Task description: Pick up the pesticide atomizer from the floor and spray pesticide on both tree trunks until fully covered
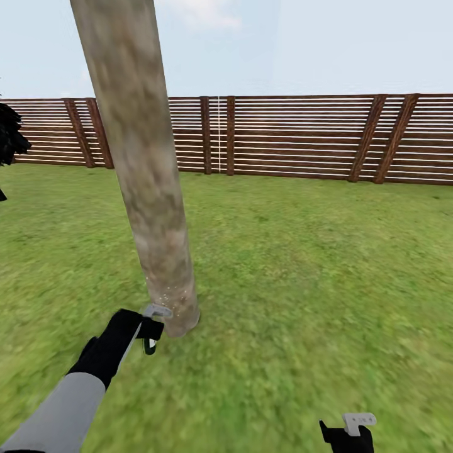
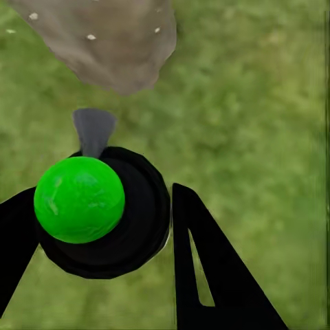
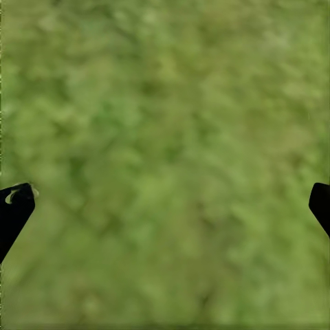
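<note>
Speckled tree trunk (image 1: pixel 148 189), left claw (image 2: pixel 103 237) gripping atomizer (image 2: pixel 96 213)

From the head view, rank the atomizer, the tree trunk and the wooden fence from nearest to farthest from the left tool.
1. Atomizer: held in the left tool.
2. Tree trunk: base just beyond the nozzle, white specks on it.
3. Wooden fence: far across the lawn.

tree trunk (image 1: pixel 148 182) cut off by head view's top edge, foliage out of frame. pesticide atomizer (image 2: pixel 96 206) body hidden under its green cap, left wrist view. right gripper (image 1: pixel 348 434) clipped at head view's bottom edge. Grass (image 3: pixel 165 137) blurred.
</note>
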You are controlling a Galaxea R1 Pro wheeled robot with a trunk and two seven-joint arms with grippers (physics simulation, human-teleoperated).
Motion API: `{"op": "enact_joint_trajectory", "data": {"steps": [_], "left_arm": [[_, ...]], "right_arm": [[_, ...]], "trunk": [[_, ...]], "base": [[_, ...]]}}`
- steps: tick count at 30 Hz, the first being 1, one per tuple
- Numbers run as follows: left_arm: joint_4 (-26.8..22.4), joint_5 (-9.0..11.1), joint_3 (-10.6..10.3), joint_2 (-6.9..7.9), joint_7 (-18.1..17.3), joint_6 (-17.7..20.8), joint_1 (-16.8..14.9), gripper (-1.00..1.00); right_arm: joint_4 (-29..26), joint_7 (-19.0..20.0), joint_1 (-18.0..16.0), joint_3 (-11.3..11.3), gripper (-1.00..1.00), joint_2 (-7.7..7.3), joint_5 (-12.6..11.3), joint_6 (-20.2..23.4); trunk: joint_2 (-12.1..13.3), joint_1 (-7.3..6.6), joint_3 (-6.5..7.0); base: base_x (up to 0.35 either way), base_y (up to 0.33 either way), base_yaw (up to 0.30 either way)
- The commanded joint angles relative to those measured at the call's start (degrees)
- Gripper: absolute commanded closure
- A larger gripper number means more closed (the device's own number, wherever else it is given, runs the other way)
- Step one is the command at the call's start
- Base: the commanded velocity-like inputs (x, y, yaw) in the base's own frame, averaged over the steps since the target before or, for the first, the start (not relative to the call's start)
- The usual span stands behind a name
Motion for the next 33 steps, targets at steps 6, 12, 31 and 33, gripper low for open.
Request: {"op": "enact_joint_trajectory", "data": {"steps": [6, 12, 31, 33], "left_arm": [[-0.3, -0.3, 1.3, 2.18, 0.0, 0.1, -0.6, 1.0], [-0.6, -0.3, 3.2, 6.67, -0.4, 4.5, -2.8, 1.0], [-7.0, -0.4, 2.0, 7.7, -0.4, 12.3, -8.1, 1.0], [-7.3, -0.2, -2.6, 5.2, -0.4, 12.7, -8.0, 1.0]], "right_arm": [[0.0, 0.0, 0.0, 0.0, -1.0, 0.02, 0.0, 0.0], [0.0, 0.0, 0.0, 0.0, -1.0, -0.04, 0.0, 0.0], [0.0, 0.0, 0.0, 0.0, -1.0, -0.02, 0.0, 0.0], [0.0, 0.0, 0.0, 0.0, -1.0, -0.04, 0.0, 0.0]], "trunk": [[0.0, 0.0, 0.0], [0.0, 0.0, 0.0], [0.0, 0.0, 0.0], [0.0, 0.0, 0.0]], "base": [[0.0, 0.0, 0.0], [0.0, 0.0, 0.0], [0.0, 0.0, 0.0], [0.0, 0.0, 0.0]]}}
